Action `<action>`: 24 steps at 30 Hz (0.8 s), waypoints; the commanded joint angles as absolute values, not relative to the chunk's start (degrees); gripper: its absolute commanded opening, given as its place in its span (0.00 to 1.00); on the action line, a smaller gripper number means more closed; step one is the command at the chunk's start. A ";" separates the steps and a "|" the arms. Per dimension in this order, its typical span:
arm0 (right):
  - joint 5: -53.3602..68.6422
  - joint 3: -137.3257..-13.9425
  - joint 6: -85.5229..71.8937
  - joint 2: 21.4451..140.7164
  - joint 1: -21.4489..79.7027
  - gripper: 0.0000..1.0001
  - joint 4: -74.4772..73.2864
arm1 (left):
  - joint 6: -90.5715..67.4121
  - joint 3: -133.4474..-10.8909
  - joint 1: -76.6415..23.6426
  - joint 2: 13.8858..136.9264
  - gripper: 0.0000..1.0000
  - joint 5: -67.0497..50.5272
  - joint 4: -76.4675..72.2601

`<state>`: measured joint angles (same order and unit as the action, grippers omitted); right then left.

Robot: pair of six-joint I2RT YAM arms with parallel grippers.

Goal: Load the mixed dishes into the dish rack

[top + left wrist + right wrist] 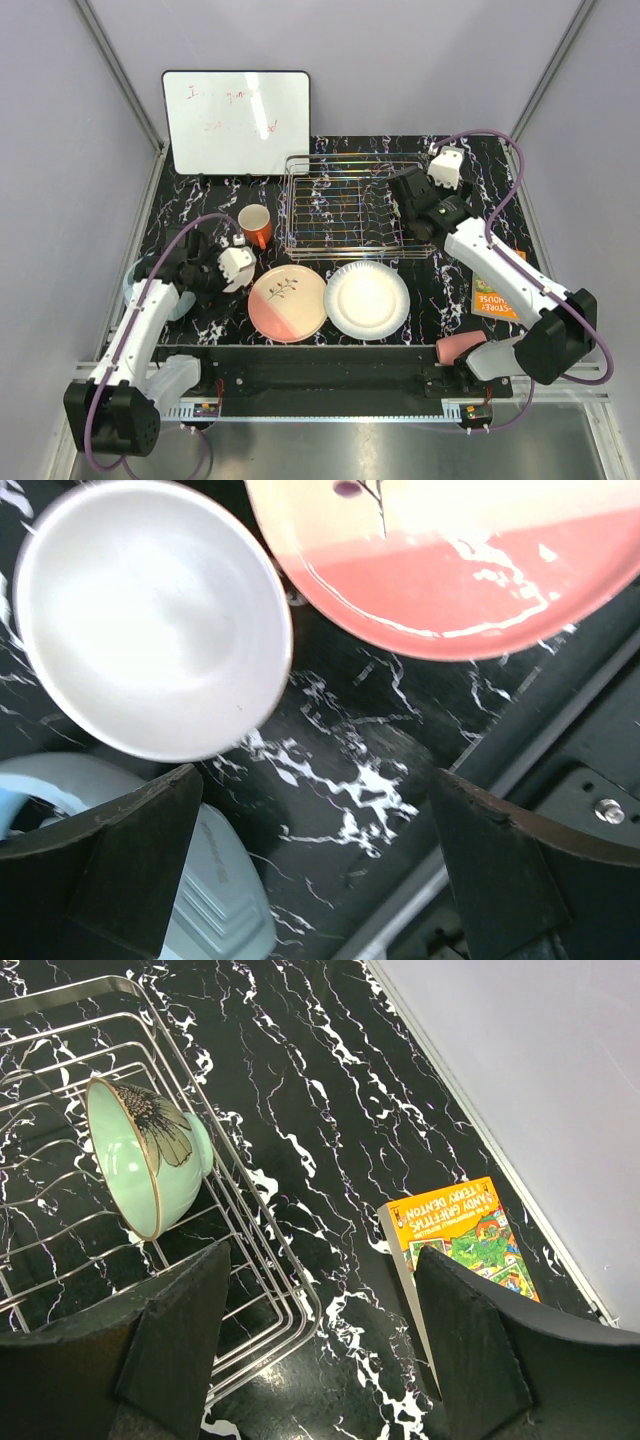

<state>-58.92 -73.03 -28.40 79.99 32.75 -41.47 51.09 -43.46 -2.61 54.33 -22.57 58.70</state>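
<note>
The left gripper (315, 790) hangs with its jaws wide apart and nothing between them, over bare marble just beside the white bowl (150, 620) and the pink-and-cream plate (450, 570), which the frame cuts off. A pale blue shape (215, 910), half behind a finger, is probably the headphones. The right gripper (322, 1260) is likewise spread and empty over the right end of the dish rack (340, 210), where the mint-green bowl (140, 1155) stands on edge. From above, the arm hides that bowl. The orange mug (255, 226) sits left of the rack and the white fluted-rim plate (367, 299) in front of it. The pink cup (458, 347) lies by the right base, and the orange book (492, 298) is partly covered.
</note>
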 commanded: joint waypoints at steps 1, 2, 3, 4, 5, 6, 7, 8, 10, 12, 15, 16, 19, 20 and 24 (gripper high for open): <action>-59.50 -72.51 -30.67 77.52 33.13 0.81 -41.40 | 47.56 -43.07 -5.18 56.86 0.99 -18.99 49.68; -59.68 -72.42 -30.67 77.43 33.13 0.81 -41.31 | 47.20 -42.54 -5.71 58.34 0.99 -18.29 48.79; -59.68 -72.33 -30.76 77.34 33.13 0.81 -41.31 | 46.94 -42.10 -6.58 59.06 0.99 -16.98 46.69; -59.68 -72.42 -30.76 77.34 33.05 0.81 -41.31 | 46.59 -41.66 -6.85 59.67 0.99 -16.61 45.54; -59.68 -72.51 -30.76 77.34 33.22 0.81 -41.31 | 46.32 -40.79 -7.12 60.72 0.99 -16.18 44.40; -59.76 -72.77 -30.67 77.34 33.14 0.81 -41.31 | 46.23 -40.52 -7.38 61.34 0.99 -15.56 43.34; -59.77 -72.86 -30.50 77.17 33.22 0.81 -41.40 | 45.97 -40.17 -7.73 61.96 0.99 -15.03 41.68; -59.85 -73.04 -30.32 77.08 33.14 0.81 -41.31 | 45.88 -39.64 -8.00 63.27 0.99 -14.59 40.96; -60.12 -73.39 -30.06 76.91 33.13 0.81 -41.31 | 45.27 -39.38 -8.52 64.68 0.95 -13.28 38.94; -60.29 -73.65 -29.97 76.73 33.05 0.81 -41.31 | 44.83 -39.46 -8.44 67.14 0.90 -11.96 37.71; -60.12 -73.92 -29.97 76.73 33.05 0.81 -41.40 | 43.86 -39.99 -8.44 69.61 0.86 -11.60 37.09; -60.20 -73.92 -29.88 76.73 33.05 0.81 -41.40 | 43.60 -40.08 -8.52 69.96 0.82 -11.69 37.09; -60.64 -73.65 -29.80 76.29 33.05 0.81 -41.31 | 42.80 -40.52 -8.96 70.05 0.59 -11.87 37.09; -60.73 -73.57 -29.88 76.03 33.05 0.81 -41.31 | 42.63 -40.60 -9.23 69.61 0.52 -11.78 37.18; -61.00 -72.69 -29.88 75.32 32.78 0.81 -41.40 | 41.66 -39.99 -9.93 67.94 0.42 -11.43 37.53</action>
